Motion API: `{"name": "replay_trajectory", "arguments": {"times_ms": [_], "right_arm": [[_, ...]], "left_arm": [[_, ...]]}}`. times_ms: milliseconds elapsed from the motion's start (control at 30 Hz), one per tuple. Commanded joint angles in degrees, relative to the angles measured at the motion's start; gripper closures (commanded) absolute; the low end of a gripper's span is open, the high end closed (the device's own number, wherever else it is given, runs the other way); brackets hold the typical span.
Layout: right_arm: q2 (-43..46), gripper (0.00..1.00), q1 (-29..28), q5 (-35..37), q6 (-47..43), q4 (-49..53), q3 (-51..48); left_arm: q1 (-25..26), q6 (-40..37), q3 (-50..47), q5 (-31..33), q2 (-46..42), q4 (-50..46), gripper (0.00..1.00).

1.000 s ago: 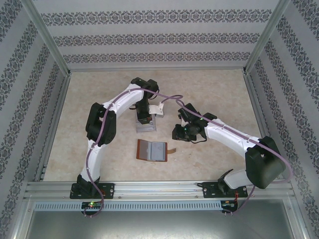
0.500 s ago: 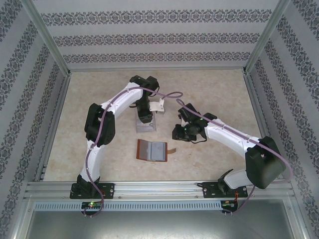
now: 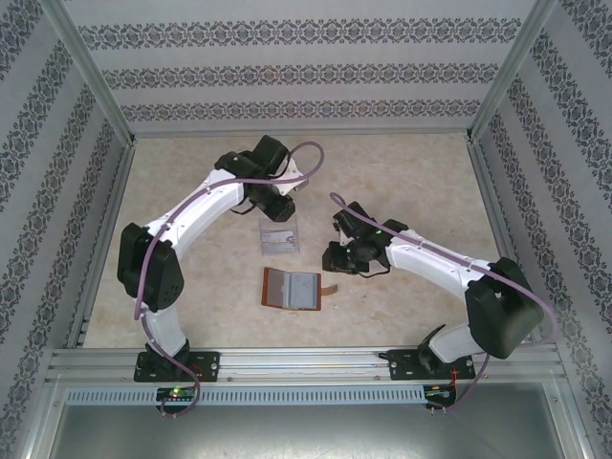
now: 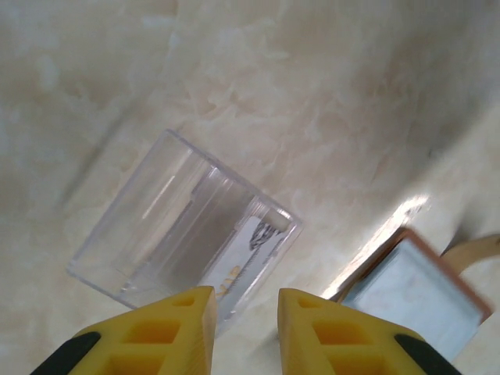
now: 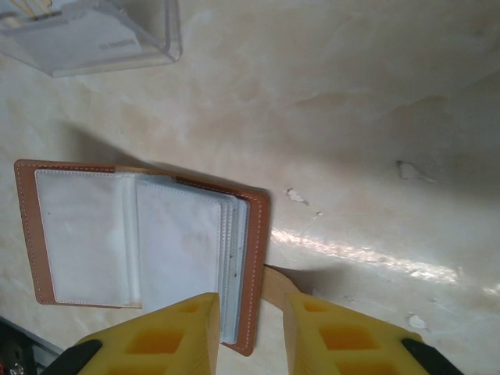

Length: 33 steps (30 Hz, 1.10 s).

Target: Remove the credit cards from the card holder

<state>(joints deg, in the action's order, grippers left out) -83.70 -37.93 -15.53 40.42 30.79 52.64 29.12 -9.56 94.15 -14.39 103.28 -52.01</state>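
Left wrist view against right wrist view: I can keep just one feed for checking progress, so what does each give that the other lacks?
The left wrist view takes in the whole clear tray with a pale printed card lying inside, but just a corner of the card holder. The right wrist view has the holder spread open, its pale pockets facing up, and just a corner of the tray. Shared: tray, holder and marble table, with the left gripper and right gripper each open, holding nothing.
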Motion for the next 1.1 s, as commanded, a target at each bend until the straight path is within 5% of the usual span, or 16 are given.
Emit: {"name": "replay_trajectory", "arguments": {"times_ms": [0, 300, 1067], "right_arm": [[-1.8, 0.71, -1.3, -1.6, 1.3, -1.8, 0.5], [-4.5, 0.71, -3.0, -2.4, 2.2, -3.5, -1.8], [-4.6, 0.73, -2.0, 0.7, 2.6, -4.2, -8.2]], "left_arm": [[-0.4, 18.4, -5.1, -3.6, -4.0, 8.5, 0.72], [0.6, 41.5, -21.2, -13.1, -11.2, 22.8, 0.72], [15.5, 60.0, -35.9, -15.8, -3.5, 36.8, 0.75]]}}
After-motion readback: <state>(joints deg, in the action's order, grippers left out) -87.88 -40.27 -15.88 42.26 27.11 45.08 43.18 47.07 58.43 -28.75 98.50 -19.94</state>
